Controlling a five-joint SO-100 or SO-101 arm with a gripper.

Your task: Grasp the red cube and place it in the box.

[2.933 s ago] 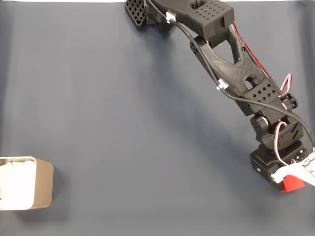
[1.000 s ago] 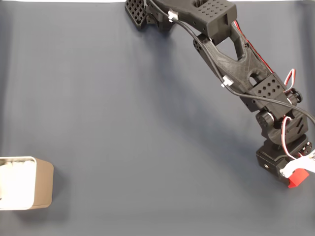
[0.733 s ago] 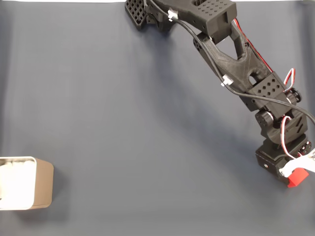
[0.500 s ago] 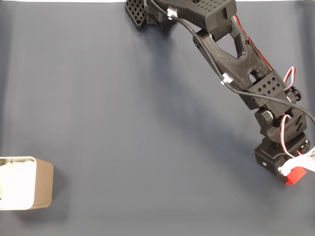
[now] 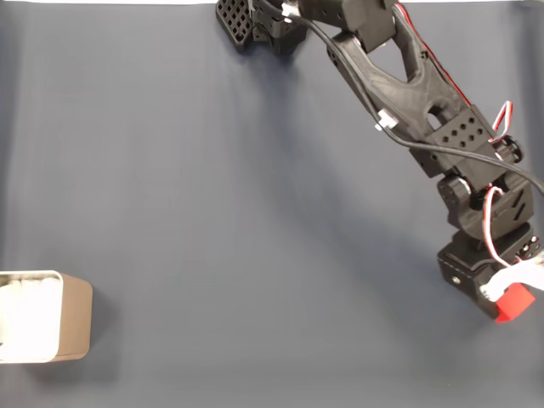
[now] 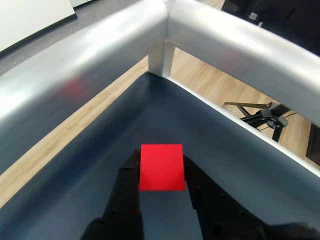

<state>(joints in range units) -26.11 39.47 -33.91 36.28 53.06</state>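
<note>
In the fixed view the black, 3D-printed arm [image 5: 408, 93] reaches from the top edge down to the lower right of a dark slate-blue mat [image 5: 212, 212] that looks smooth and matte. Its links are angular plastic, some perforated with rows of small holes, with black, red and white cables running along them. At its end the gripper [image 5: 508, 299] is clenched on the red cube [image 5: 514, 303], which sits near the mat's right edge. The cube is a plain, bright red block with flat, matte faces and sharp edges.

In the wrist view the two black fingers [image 6: 131, 175] press the cube [image 6: 161, 166] from its left and right sides, its upper face squarely between them. Being a cube it has no long axis; its edges run roughly in line with the fingers. Beyond it lie the mat's corner, brushed silver metal rails [image 6: 165, 30] meeting at a post, and a wooden floor.

The box [image 5: 44, 316] stands at the far left edge of the fixed view, well apart from the cube: a rounded-corner container with tan walls, white rim and crinkled white lining.
</note>
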